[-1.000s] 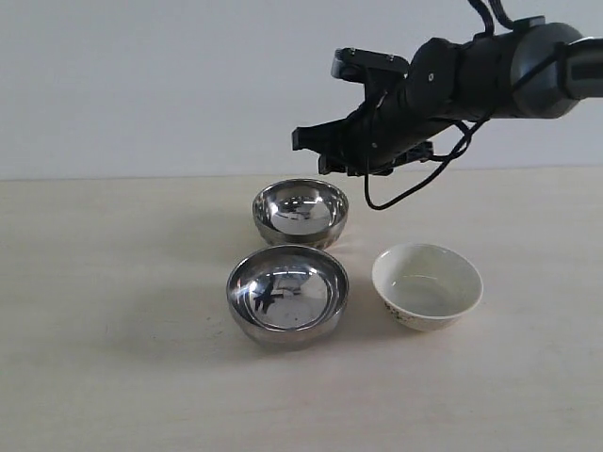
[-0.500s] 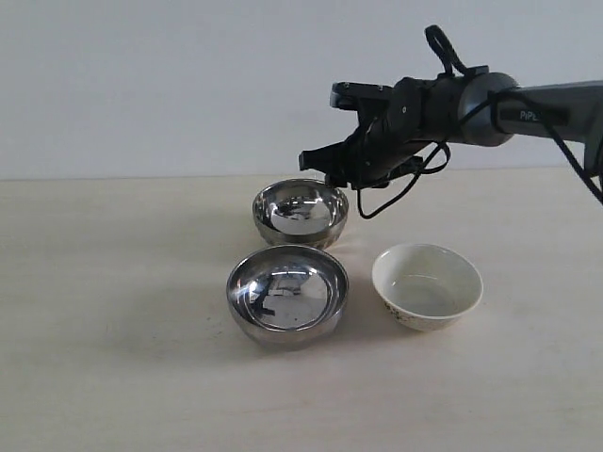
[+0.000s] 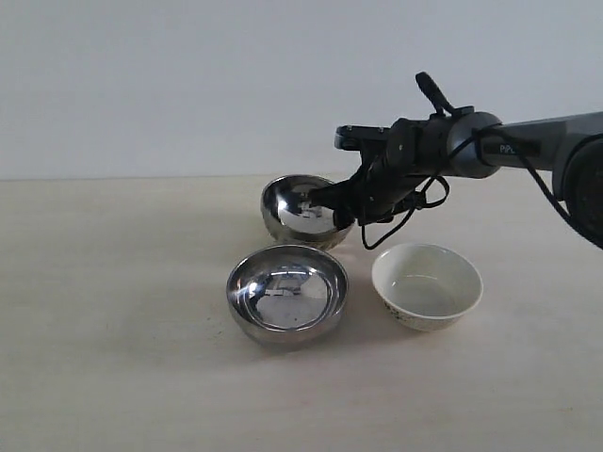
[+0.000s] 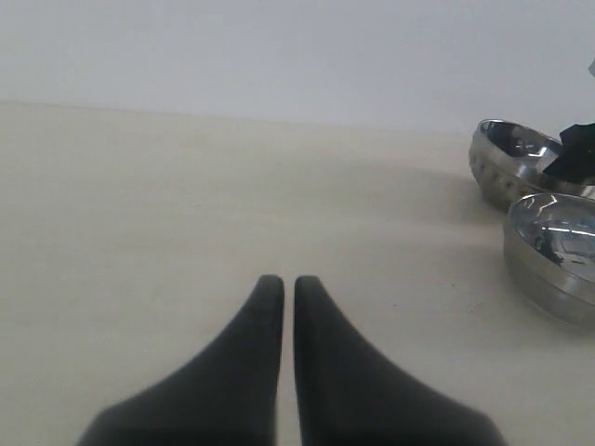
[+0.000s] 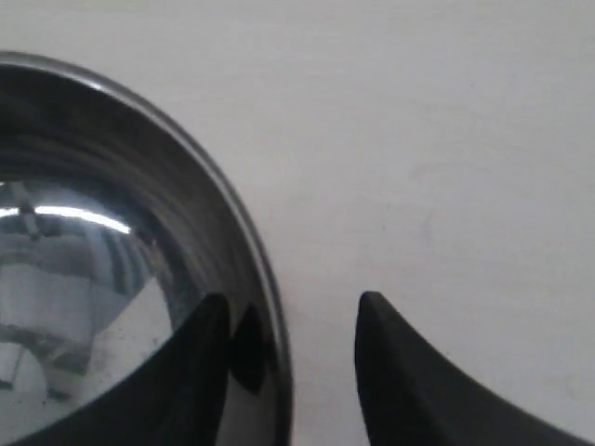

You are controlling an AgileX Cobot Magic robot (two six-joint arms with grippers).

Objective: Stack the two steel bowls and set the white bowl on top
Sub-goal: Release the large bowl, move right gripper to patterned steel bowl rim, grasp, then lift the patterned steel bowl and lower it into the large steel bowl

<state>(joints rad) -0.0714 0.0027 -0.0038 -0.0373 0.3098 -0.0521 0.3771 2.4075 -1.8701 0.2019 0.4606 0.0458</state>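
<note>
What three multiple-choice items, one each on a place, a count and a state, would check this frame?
1. Where is the white bowl in the exterior view?
A. right of the near steel bowl
B. inside a steel bowl
C. held in the air
2. How many steel bowls show?
A. one
B. two
C. three
3. How does the right end effector stand?
A. shut in the air
B. astride the rim of the far steel bowl
C. holding the white bowl

Answers:
1. A: it sits alone beside that bowl.
2. B: a near one and a far one.
3. B: the right wrist view shows one finger inside the rim, one outside.
</note>
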